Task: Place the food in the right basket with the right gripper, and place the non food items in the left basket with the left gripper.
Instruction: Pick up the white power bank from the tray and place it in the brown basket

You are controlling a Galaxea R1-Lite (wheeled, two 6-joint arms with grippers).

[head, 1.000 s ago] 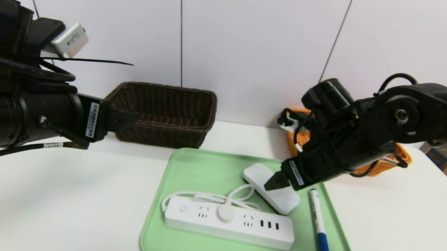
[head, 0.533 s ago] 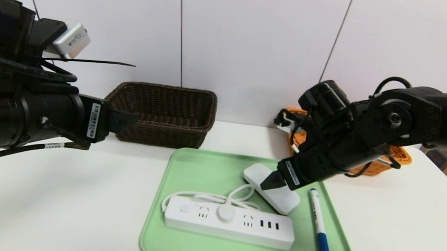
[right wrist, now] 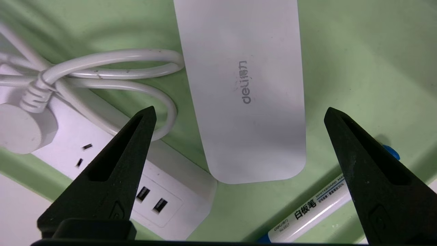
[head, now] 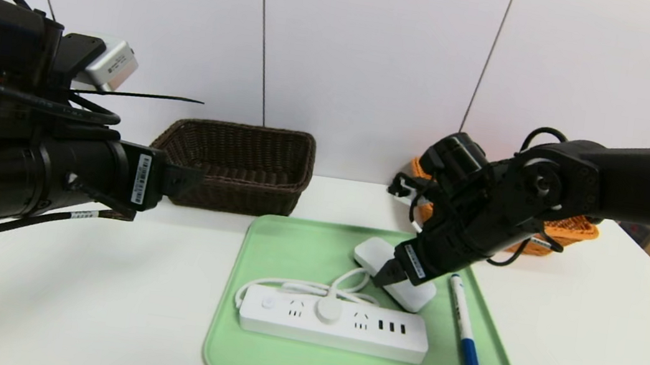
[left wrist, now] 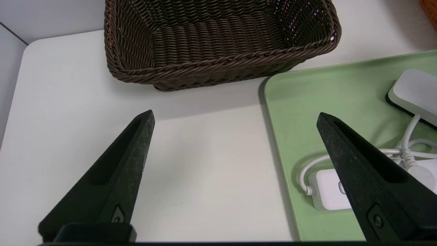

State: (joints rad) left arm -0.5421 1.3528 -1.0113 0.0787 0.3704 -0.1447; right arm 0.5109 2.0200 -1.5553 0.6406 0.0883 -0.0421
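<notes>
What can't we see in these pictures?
- Inside the orange basket: in the head view, the right arm covers most of it.
- One end of the white box: cut off by the right wrist view's edge.
- The power strip's far end: cut off by the left wrist view's edge.

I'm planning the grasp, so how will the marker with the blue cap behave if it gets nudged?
The marker would probably roll, its barrel looking round. It should stay stiff, being a straight, pen-like body. Its glossy surface might feel slightly slippery.
</notes>
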